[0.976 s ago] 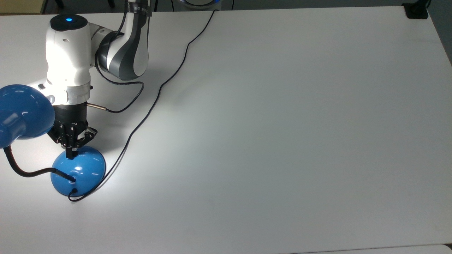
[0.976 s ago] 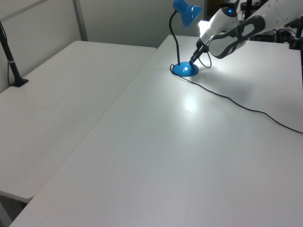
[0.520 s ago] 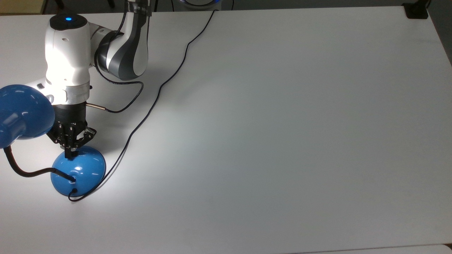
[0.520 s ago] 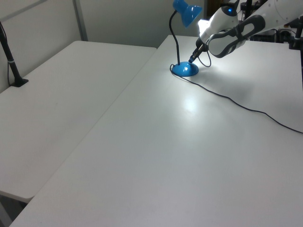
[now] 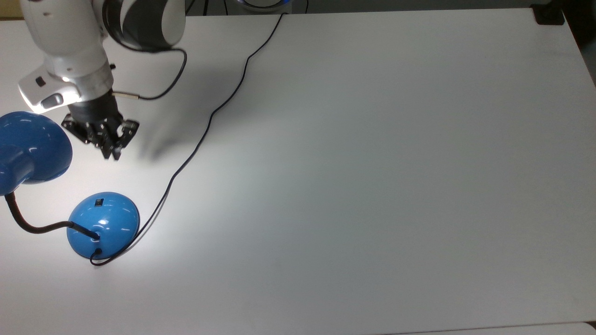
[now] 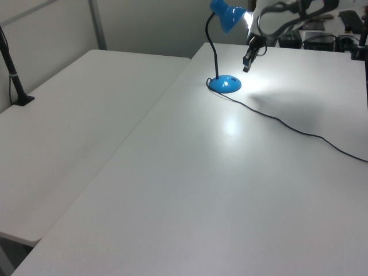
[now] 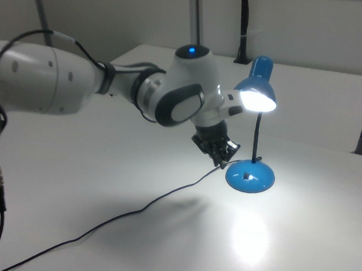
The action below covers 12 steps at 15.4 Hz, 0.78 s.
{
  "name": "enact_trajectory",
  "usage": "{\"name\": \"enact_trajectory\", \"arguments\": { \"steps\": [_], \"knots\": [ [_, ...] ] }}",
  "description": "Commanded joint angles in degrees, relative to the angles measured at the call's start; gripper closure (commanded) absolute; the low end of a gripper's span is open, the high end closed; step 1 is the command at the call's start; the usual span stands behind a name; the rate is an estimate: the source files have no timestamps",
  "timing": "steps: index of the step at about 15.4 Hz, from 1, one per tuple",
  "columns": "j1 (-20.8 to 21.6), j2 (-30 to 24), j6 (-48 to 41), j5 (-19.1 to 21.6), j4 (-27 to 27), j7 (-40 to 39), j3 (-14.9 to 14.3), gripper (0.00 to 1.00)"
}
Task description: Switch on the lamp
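The blue lamp stands at the top view's left, its round base (image 5: 103, 224) on the white table (image 5: 372, 163). A small black switch (image 5: 98, 202) shows uncovered on the dome. The black gooseneck (image 5: 28, 225) curves up to the blue shade (image 5: 28, 149). In the right view the shade (image 7: 256, 91) glows and throws a bright patch on the table below. My gripper (image 5: 113, 153) hangs slightly open and holding nothing, off the base and above it, toward the top view's top. It also hovers beside the base in the left view (image 6: 246, 66) and the right view (image 7: 220, 161).
The lamp's thin black cord (image 5: 209, 116) runs from the base across the table to its far edge. The arm's own cable (image 5: 163, 90) loops near the wrist. A black clamp (image 5: 549, 16) sits at the table's corner. A second white table (image 6: 69, 115) adjoins in the left view.
My gripper has lifted off the lamp base, where its tips rested on the switch, and drawn back toward the top view's top. The switch is now uncovered. The lamp stays lit.
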Motion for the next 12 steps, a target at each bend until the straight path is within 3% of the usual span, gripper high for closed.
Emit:
{"name": "enact_trajectory", "arguments": {
  "steps": [1, 2, 8, 12],
  "knots": [
    [1.8, -7.4, -13.2, 0.5, -2.4, -1.4, 0.0, 0.16],
    [2.5, -9.1, -16.3, 0.4, -2.4, -1.4, -0.1, 0.0],
    [6.9, -21.0, -32.2, 0.4, -2.7, -0.9, -0.3, 0.0],
    [10.5, -26.3, -34.7, 0.2, -3.0, 5.9, -1.2, 0.0]
  ]
}}
